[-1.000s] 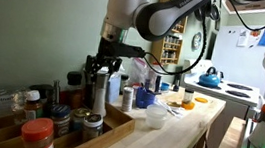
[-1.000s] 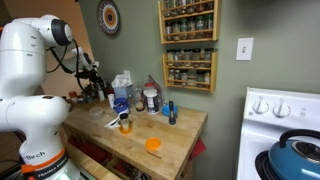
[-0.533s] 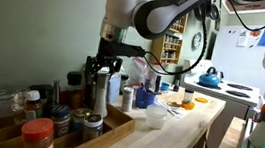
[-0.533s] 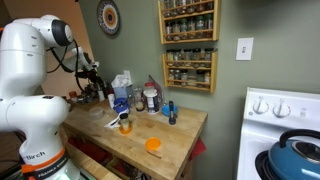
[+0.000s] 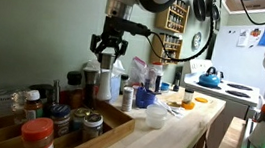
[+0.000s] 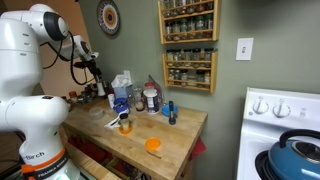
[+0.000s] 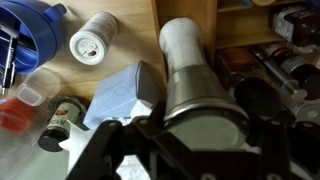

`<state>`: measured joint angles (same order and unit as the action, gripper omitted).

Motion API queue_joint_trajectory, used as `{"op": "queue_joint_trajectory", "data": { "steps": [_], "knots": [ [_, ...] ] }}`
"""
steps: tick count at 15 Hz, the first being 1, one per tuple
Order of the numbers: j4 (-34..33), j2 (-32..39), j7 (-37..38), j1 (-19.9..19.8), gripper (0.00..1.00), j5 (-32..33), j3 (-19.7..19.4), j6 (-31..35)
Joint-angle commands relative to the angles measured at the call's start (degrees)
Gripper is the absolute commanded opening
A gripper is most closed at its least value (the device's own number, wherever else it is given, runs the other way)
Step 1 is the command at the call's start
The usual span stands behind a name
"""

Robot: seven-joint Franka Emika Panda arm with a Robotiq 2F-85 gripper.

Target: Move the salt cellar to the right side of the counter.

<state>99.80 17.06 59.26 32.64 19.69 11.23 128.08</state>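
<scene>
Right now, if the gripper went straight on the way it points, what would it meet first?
Probably the salt cellar: the gripper points down and has closed on its pale top and lifted it, and the wrist view centres on it.

A sage-green wall (image 6: 140,45) filled the upper part of an exterior view, with a round dark ornament (image 6: 108,17) hung at upper left of centre. Right of centre an upper spice rack (image 6: 188,20) of wood sat above a lower spice rack (image 6: 190,68) (both packed with small jars). Further right was a pale switch plate (image 6: 244,49). A white stove (image 6: 278,106) stood at the right edge, next to the counter (image 6: 180,140). The light was soft and even.
</scene>
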Motion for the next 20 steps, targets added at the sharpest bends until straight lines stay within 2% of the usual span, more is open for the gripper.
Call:
{"op": "queue_joint_trajectory", "data": {
  "steps": [1,2,3,4,5,6,10,14,18,19,20],
  "knots": [
    [1.16,-4.22,-3.72,-3.86,0.39,-8.87,2.35,-3.78],
    [1.7,-4.98,-3.68,-4.47,0.39,-10.33,2.58,-4.41],
    [-0.48,-1.89,-2.01,-3.32,0.39,-6.25,2.13,-3.1],
    [-0.48,-2.21,-2.24,-3.74,0.64,-6.65,2.23,-3.34],
    [-0.49,-2.12,-2.24,-3.81,0.64,-6.5,2.2,-3.34],
    [-0.48,-1.86,-2.25,-3.75,0.39,-6.49,2.2,-3.33],
    [2.78,-7.99,5.86,-3.85,0.39,-1.81,0.44,-6.58],
    [2.25,-13.51,13.65,-5.53,0.39,4.38,0.81,-15.71],
    [6.75,-19.25,19.41,-9.09,0.39,2.53,2.09,-22.76],
    [8.55,-20.38,22.56,-9.9,0.39,3.25,2.29,-22.48],
    [9.89,-20.58,23.7,-10.73,0.39,2.51,2.52,-19.49]
  ]
}}
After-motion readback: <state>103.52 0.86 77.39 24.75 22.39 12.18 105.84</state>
